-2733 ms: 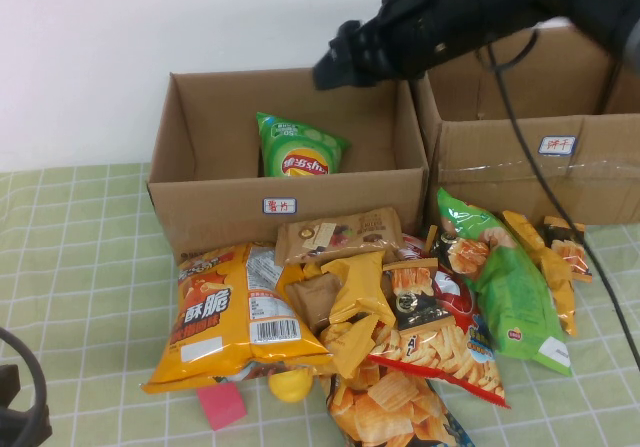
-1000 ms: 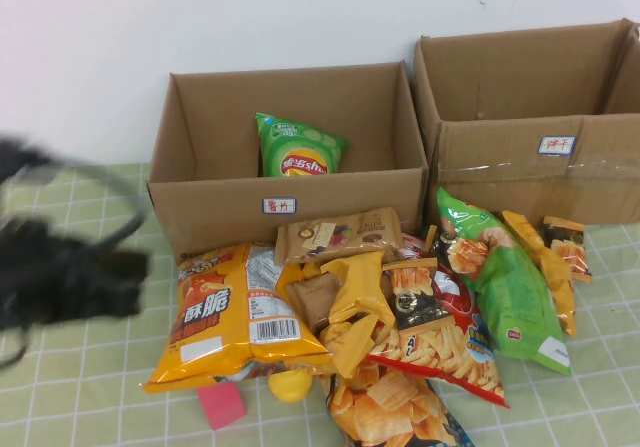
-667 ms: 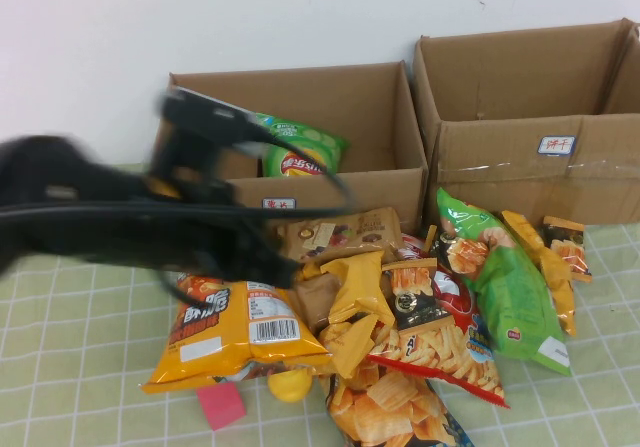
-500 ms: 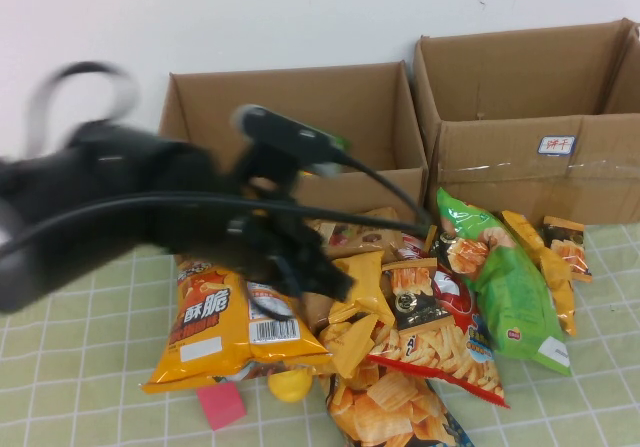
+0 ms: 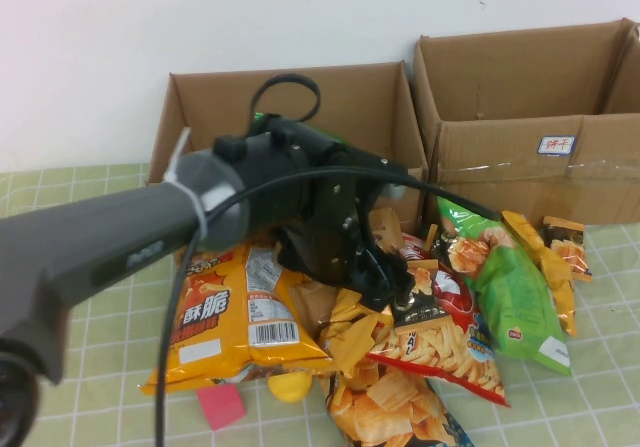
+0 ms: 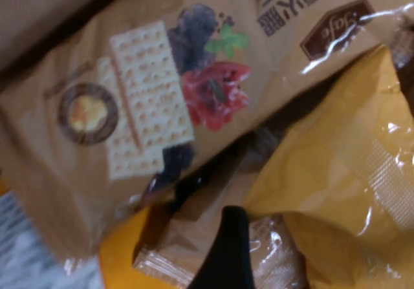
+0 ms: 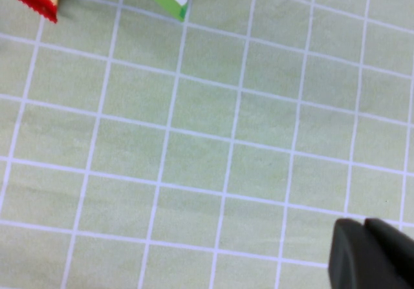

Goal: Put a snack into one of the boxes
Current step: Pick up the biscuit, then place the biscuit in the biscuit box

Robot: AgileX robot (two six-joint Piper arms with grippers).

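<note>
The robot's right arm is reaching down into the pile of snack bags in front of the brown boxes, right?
Not quite: it is the left arm. The high view shows the left gripper down in the pile of snack bags before the brown cardboard boxes. The right gripper hangs over bare green checked tablecloth, seen in the right wrist view.

Green-and-white checked tablecloth [image 5: 90, 267] — brown cardboard boxes [image 5: 195, 137], an orange snack bag [image 5: 225, 317] and a green one [image 5: 510, 287].

Snack pile [image 5: 400, 337] lies before two boxes [image 5: 290, 157].
</note>
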